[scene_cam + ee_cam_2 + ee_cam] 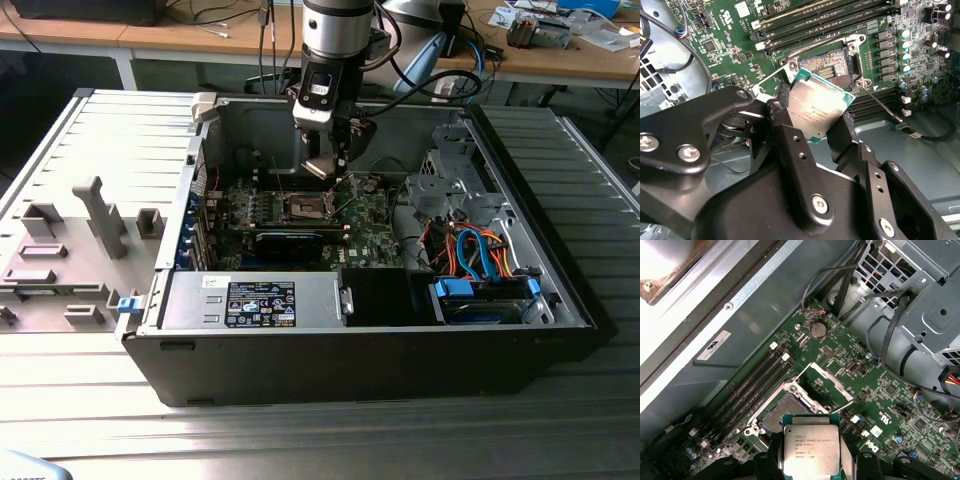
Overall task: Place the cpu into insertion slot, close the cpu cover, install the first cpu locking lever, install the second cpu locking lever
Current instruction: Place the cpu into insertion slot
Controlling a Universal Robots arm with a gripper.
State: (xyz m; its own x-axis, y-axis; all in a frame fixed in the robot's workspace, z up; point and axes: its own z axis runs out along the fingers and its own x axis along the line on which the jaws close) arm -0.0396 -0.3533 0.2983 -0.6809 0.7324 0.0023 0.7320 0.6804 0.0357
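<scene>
My gripper [812, 131] pinches the cpu [818, 106] over the insertion slot [832, 62] (cpu cover [826, 381] lifted); a skewed or offset landing could, I judge, damage the slot.

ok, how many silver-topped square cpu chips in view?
1. The square cpu with the dull silver-grey top is held by the black gripper, close to the empty open socket on the green motherboard. Others could be hidden inside the case.

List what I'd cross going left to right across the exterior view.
Grey fixture tray → pincer gripping the cpu → silver drive cage → case's right wall.
</scene>
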